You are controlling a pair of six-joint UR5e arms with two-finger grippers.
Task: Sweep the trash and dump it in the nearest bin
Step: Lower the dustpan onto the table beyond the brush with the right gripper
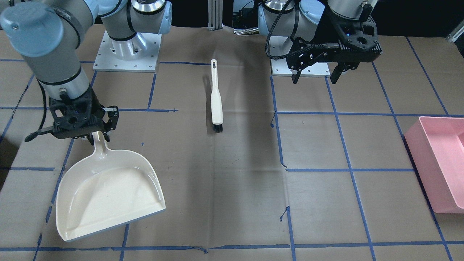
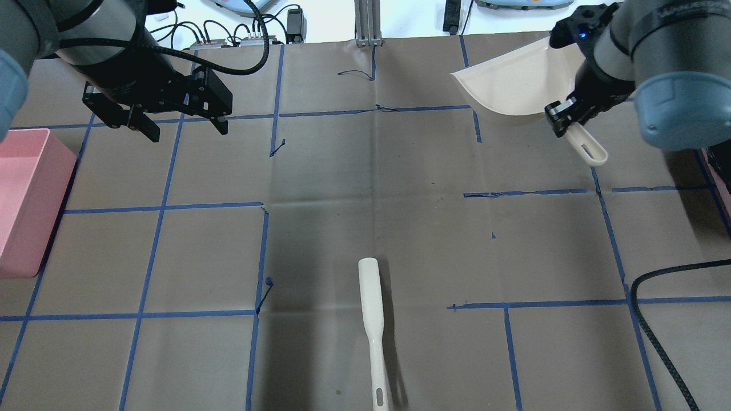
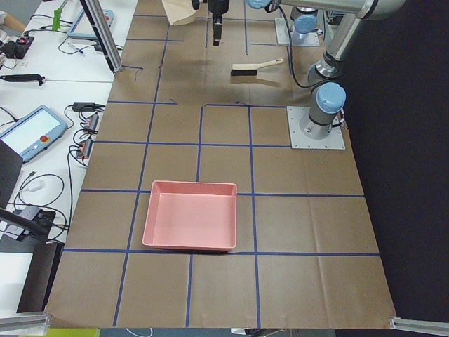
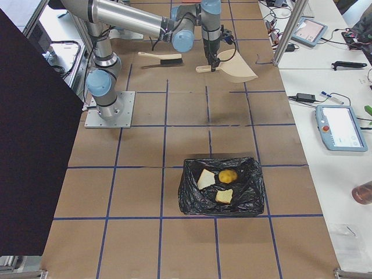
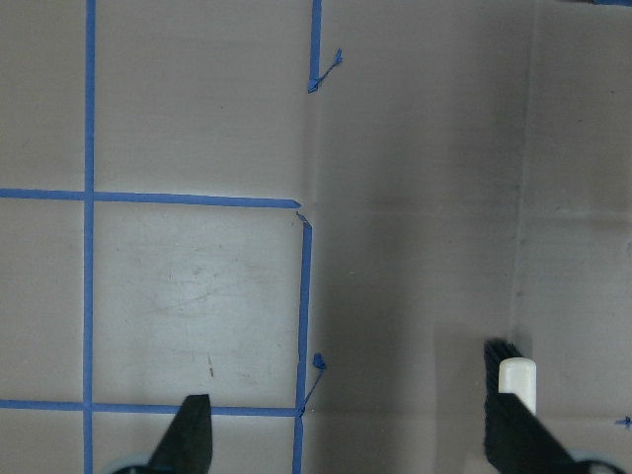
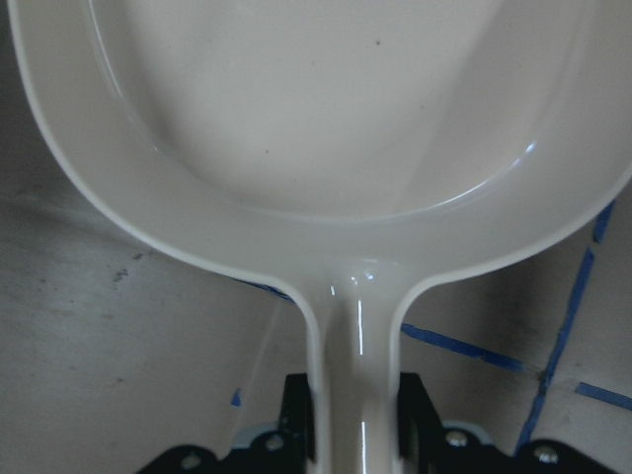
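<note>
Three trash bits (image 4: pixel 224 196), yellow lump (image 4: pixel 227 176), white slice (image 4: pixel 206 179)

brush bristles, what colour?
Black, on the cream brush; shows best in the exterior front-facing view.

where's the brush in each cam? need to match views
Front-facing: brush at centre, bristles toward the camera.
Overhead: brush bottom centre, handle at the lower edge.
Exterior left: brush near the top, right of centre.
Exterior right: brush top left.
Left wrist: only the brush head, lower right.
Right wrist: not in view.
Landmark: dustpan, in every view except left wrist.
</note>
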